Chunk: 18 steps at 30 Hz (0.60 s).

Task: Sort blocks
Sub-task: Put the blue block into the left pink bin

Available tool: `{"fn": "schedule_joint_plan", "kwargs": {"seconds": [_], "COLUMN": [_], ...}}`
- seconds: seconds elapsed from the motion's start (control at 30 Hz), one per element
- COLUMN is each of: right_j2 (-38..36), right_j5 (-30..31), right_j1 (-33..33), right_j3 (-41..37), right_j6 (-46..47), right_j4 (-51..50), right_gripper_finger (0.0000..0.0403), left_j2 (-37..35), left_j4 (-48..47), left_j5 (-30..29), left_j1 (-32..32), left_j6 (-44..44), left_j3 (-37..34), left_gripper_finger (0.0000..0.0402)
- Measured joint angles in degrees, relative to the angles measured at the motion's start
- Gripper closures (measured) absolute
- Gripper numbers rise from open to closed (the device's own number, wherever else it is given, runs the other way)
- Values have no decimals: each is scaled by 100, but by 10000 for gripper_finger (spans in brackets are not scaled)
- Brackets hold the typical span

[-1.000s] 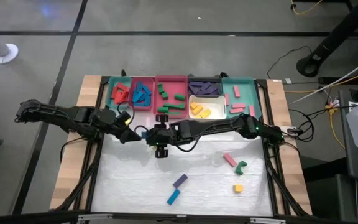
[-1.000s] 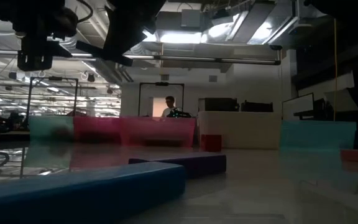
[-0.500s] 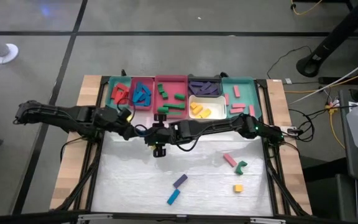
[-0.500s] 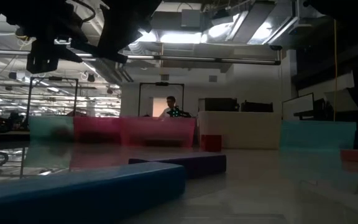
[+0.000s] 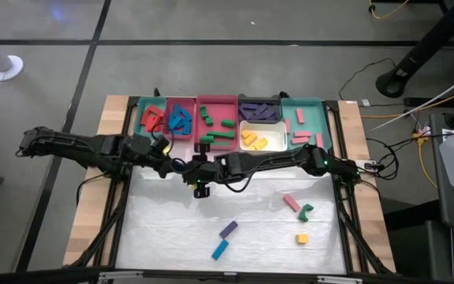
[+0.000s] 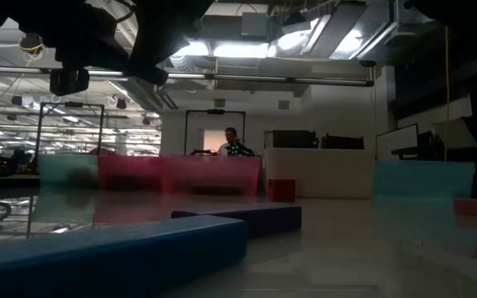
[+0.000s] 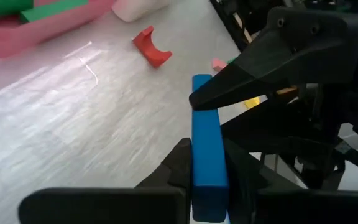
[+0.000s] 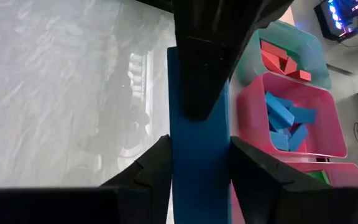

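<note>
Wrist views show my left gripper (image 7: 209, 180) has just closed on the blue bar (image 7: 206, 149) while the right gripper (image 8: 197, 158) also clamps it: handover under way.

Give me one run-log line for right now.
phase: handover above table | left hand: shut on blue block | right hand: shut on blue block, other end

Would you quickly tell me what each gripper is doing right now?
Left gripper: shut on the blue block.
Right gripper: shut on the same blue block, mid-table.
</note>
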Motion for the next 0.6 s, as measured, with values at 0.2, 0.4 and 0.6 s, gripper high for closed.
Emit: {"fn": "schedule_joint_plan", "kwargs": {"seconds": [0.2, 0.4, 0.6], "right_j2": [-7, -31, -44], "right_j5": [-62, 202, -1078], "right_j1": [-7, 9, 7], "right_j3": [11, 11, 11], "right_j6": [200, 628, 1897], "right_j4": [84, -88, -795], "right_gripper_finger": [211, 147, 128], "left_j2": [12, 7, 11], "left_j4": [-451, -1032, -997], "left_j5": [-370, -1227, -2914], "left_j1": [345, 954, 1575], "left_j6": [399, 822, 1450], "left_j3": [-11, -11, -11], "left_gripper_finger": [361, 361, 358]}}
